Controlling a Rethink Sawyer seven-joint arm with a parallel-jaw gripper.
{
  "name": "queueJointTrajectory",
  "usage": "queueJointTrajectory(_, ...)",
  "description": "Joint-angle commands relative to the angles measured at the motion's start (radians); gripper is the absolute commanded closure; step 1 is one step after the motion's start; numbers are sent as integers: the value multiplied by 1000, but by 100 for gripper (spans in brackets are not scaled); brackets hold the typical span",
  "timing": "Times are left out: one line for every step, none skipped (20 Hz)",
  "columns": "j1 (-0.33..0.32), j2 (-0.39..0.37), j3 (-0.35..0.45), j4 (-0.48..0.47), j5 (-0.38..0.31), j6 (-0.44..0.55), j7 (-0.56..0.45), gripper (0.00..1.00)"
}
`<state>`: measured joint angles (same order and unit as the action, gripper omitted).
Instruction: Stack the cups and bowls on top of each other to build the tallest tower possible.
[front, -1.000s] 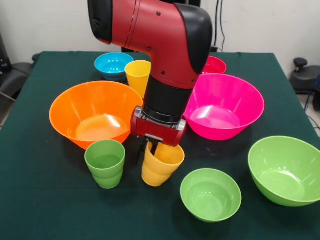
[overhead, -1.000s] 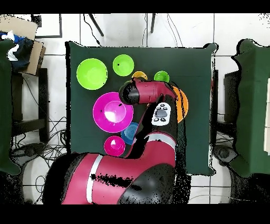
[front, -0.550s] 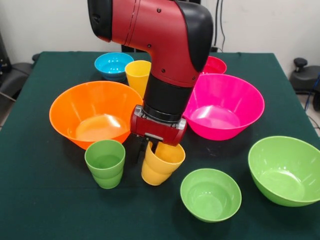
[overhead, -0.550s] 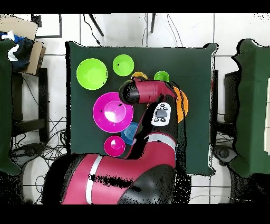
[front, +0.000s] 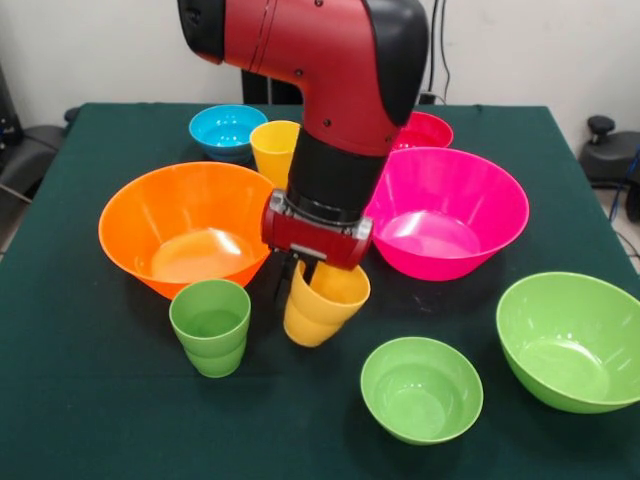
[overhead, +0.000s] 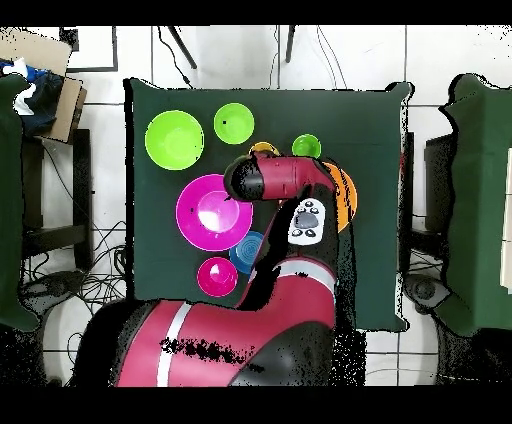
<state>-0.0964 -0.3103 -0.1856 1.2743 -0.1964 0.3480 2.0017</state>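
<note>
i've got the gripper (front: 297, 283) clamped on the rim of the orange-yellow tapered plastic cup (front: 324, 304), one finger inside, one outside. since a second ago the cup has risen a little and hangs tilted, apparently just clear of the green desk (front: 100, 420), so the pick looks good. it sits between the green plastic cup (front: 210, 326) on its left and the small lime green plastic bowl (front: 421, 388) to the near right, just in front of the large orange plastic bowl (front: 190, 226). nothing is stacked yet; i reckon the next step is carrying it onto the green cup.
</note>
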Motion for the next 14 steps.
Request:
queueJointTrajectory(36,-170,87,138,24,257,-15,100)
queueJointTrajectory(39,-197,86,151,27,287,-21,100)
queueJointTrajectory(40,-221,88,160,30,318,-28,100)
queueJointTrajectory(42,-240,87,167,30,339,-31,100)
queueJointTrajectory(42,-254,88,172,32,360,-33,100)
queueJointTrajectory(42,-265,91,175,32,376,-34,100)
queueJointTrajectory(40,-272,95,177,32,387,-35,100)
queueJointTrajectory(37,-277,100,179,31,395,-36,100)
queueJointTrajectory(36,-281,103,182,29,397,-34,100)
queueJointTrajectory(34,-285,106,185,28,399,-32,100)
queueJointTrajectory(32,-288,108,193,26,394,-29,100)
queueJointTrajectory(31,-292,111,197,26,396,-28,100)
queueJointTrajectory(31,-295,113,202,24,398,-25,100)
queueJointTrajectory(32,-301,113,205,24,405,-24,100)
